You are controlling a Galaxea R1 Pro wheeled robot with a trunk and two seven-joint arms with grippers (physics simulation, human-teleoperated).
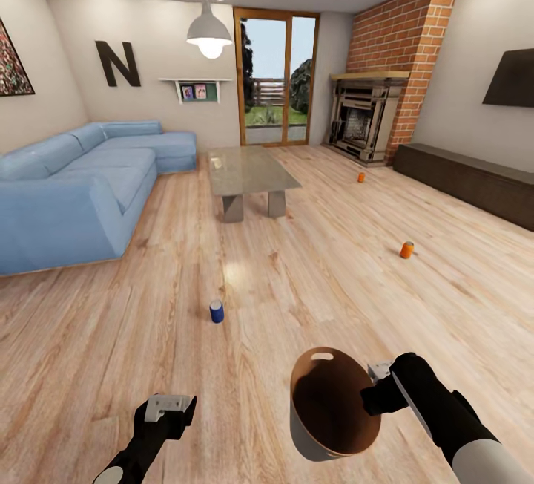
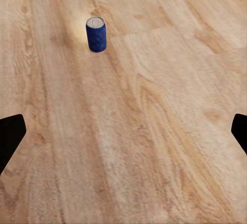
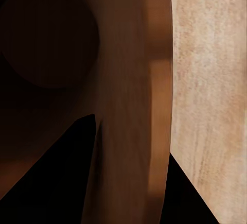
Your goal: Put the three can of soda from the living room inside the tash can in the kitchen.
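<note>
I am in the living room. A dark blue soda can stands upright on the wood floor, ahead of my left gripper. In the left wrist view the same blue can sits well beyond that open gripper, whose fingers are spread wide. One orange can stands on the floor to the right, a second orange can farther off near the fireplace. My right gripper is shut on the rim of the grey trash can, held low at the front right. Its brown inside runs between the right gripper's fingers.
A light-blue corner sofa lines the left side. The glass-topped coffee table stands mid-room. The brick fireplace and a dark low cabinet are on the right, glass doors at the back.
</note>
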